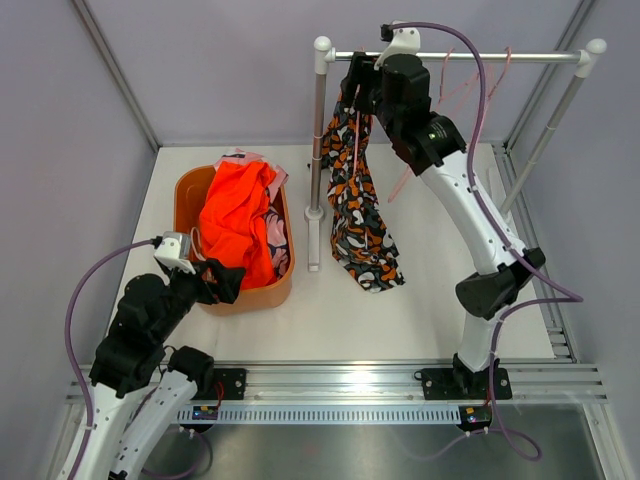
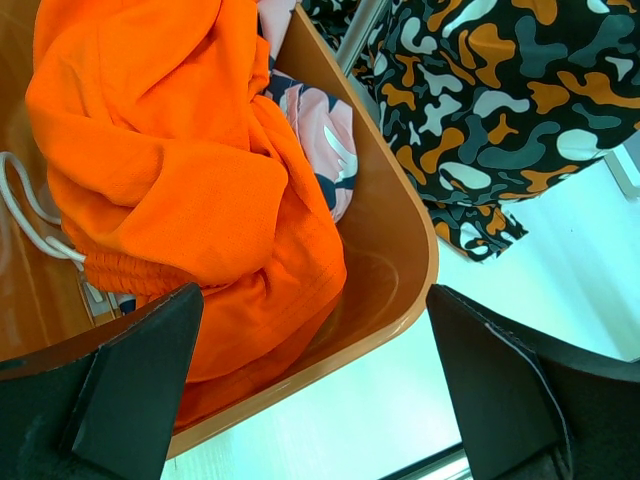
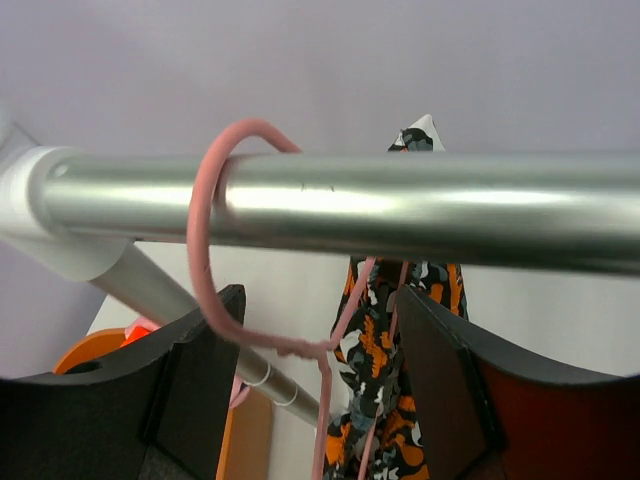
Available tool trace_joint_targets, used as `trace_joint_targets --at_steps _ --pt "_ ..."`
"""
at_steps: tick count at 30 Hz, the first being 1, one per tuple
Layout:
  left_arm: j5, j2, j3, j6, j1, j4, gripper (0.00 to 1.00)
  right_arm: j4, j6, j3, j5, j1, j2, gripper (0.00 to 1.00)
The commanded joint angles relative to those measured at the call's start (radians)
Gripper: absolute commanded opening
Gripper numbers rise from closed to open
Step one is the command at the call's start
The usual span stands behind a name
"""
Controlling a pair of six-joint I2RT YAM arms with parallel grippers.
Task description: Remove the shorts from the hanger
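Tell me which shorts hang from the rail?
The black pair with orange-and-white patches, on the pink hanger. The plain orange pair and the pink pair lie in the orange tub.

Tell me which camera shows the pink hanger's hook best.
Right wrist: the hanger hook shows close up and sharp, looped over the metal rail. Top external hides it behind the right arm. Left wrist misses it entirely.

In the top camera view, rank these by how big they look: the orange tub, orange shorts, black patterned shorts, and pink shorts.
Largest: the round-cornered orange plastic tub.
Next, too alike to rank: the plain bright orange shorts and the hanging black shorts with orange-and-white pattern.
Smallest: the pink patterned shorts, mostly buried.
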Motion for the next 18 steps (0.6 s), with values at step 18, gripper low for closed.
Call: trace_joint_targets --at_steps 18 --pt "-0.015 0.013 -0.007 -0.001 -0.005 0.051 0.99 0.016 -0.039 0.057 0.16 0.007 0.065 0.51"
